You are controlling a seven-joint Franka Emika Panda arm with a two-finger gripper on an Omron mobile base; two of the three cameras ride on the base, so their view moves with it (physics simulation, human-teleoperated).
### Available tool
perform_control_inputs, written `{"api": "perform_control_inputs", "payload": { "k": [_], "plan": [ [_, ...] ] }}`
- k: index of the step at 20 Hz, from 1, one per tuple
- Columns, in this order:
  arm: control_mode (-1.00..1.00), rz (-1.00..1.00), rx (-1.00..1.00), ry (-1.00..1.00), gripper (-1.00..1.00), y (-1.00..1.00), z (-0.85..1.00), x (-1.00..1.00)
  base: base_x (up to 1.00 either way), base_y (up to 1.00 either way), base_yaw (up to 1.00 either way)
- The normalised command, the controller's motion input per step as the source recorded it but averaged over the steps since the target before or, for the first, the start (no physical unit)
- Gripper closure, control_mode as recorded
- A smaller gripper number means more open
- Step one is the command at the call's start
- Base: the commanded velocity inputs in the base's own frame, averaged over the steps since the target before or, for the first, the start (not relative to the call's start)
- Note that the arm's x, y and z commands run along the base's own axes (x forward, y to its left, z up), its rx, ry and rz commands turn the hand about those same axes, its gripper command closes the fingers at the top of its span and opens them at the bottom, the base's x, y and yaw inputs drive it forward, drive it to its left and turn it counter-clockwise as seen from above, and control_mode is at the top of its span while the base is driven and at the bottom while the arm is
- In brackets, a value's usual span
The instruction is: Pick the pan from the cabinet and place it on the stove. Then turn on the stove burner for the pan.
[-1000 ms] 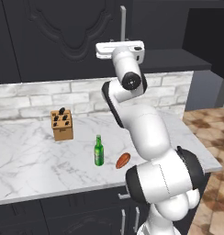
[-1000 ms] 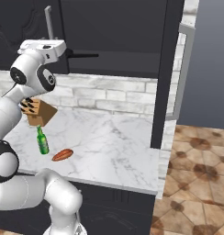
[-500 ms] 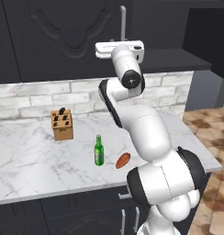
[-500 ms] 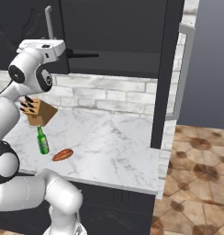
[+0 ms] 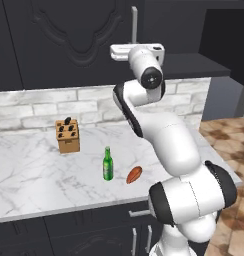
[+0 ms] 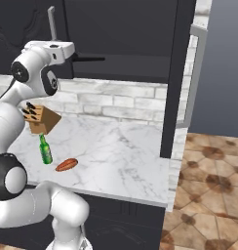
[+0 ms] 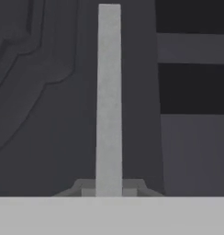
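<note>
The arm reaches up and forward to the cabinet [image 5: 69, 40], its hand level with the lower end of the silver handle [image 5: 134, 25] on the left door. In the hand view that handle [image 7: 109, 101] runs straight up the middle, very close, with its foot between the two pads, and the pincer [image 7: 109, 193] is pressed together on it. From the right base view the pincer [image 6: 53, 45] sits right under the handle [image 6: 52, 23].

The right door stands swung out, edge-on [image 6: 175, 73], so the cabinet interior is open beside the hand. On its shelf a thin black pan handle [image 6: 87, 59] pokes out just right of the hand, near it but apart; the pan body itself is too dark to make out.

Below, on the marble surface [image 5: 29, 180], stand a knife block [image 5: 67, 135], a green bottle [image 5: 108, 165] and, just right of the bottle, a small reddish-brown oblong item [image 5: 134, 174]
</note>
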Motion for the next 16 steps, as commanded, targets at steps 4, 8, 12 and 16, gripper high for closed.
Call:
{"api": "perform_control_inputs", "payload": {
  "k": [4,8,12,16],
  "plan": [
    [-1.0,0.0,0.0,0.0,1.0,-0.28,0.0,0.0,0.0,0.0,0.0],
    [-1.0,0.0,0.0,-0.03,1.0,0.0,0.01,-0.09,0.0,0.0,0.0],
    [-1.0,0.06,0.0,-0.07,1.0,0.4,0.19,-0.36,0.0,0.0,0.0],
    [-1.0,0.08,0.0,0.0,1.0,0.56,0.26,-0.5,0.0,0.0,0.0]
  ]
}}
